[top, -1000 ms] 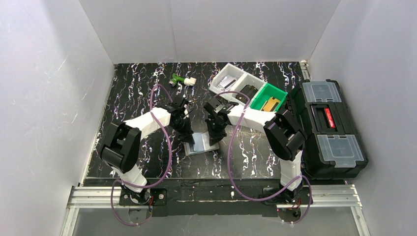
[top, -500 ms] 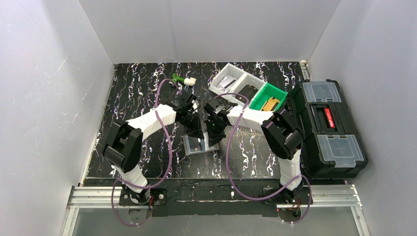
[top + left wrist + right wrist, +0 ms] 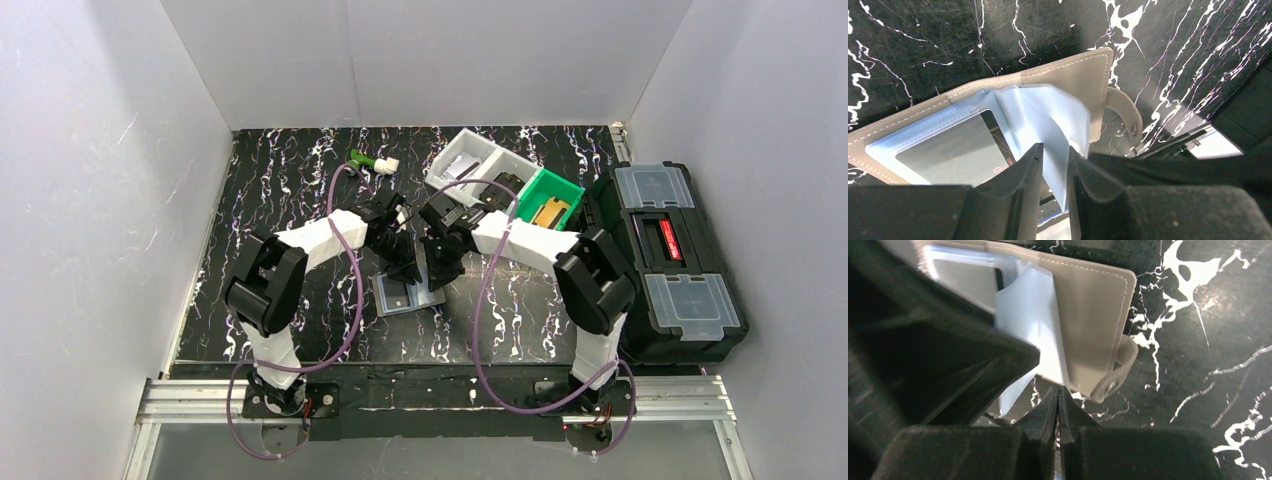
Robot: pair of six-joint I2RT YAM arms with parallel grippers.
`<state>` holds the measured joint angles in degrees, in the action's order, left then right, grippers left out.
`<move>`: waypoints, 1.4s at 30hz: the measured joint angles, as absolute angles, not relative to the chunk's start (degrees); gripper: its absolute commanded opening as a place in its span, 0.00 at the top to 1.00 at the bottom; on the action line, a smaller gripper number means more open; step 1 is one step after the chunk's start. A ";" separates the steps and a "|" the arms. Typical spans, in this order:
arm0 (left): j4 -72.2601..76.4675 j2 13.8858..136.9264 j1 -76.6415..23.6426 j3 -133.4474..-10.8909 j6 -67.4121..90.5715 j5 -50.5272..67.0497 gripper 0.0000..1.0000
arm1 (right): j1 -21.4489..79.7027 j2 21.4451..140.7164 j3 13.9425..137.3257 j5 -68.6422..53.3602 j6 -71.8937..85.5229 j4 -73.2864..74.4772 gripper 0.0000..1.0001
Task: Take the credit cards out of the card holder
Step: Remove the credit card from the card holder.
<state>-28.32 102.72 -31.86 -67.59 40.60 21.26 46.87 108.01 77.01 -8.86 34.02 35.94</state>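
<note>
The card holder (image 3: 405, 294) lies open on the counter (image 3: 270, 200), midway between both arms. The left claw (image 3: 1054, 150) stands slightly parted, with 1 translucent sleeve (image 3: 1048, 115) raised between its fingers. The right claw (image 3: 1059, 390) is closed, its tips meeting at that sleeve's lower edge. 1 credit card (image 3: 953, 150) sits inside another sleeve lying flat.

Black marbled table (image 3: 270, 200) bears the open card holder (image 3: 405, 297), plastic bins (image 3: 468, 160) and a toolbox (image 3: 665, 260).
</note>
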 measured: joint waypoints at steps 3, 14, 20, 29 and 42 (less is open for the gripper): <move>-28.10 102.98 -31.86 -67.59 40.71 21.98 0.68 | 46.85 104.25 77.14 -7.77 33.98 36.99 0.91; -25.26 105.38 -31.86 -70.08 40.47 26.13 0.51 | 46.83 97.95 78.13 -4.27 32.99 40.86 0.90; -24.18 108.14 -31.90 -70.78 40.47 27.51 0.42 | 46.83 96.68 78.13 -3.09 32.62 42.09 0.90; -24.80 108.55 -31.92 -72.47 39.13 27.90 0.34 | 46.83 96.64 78.11 -3.66 32.51 42.06 0.90; -31.33 105.08 -30.39 -74.08 35.92 23.35 0.36 | 46.83 96.82 78.13 -8.16 32.32 41.36 0.89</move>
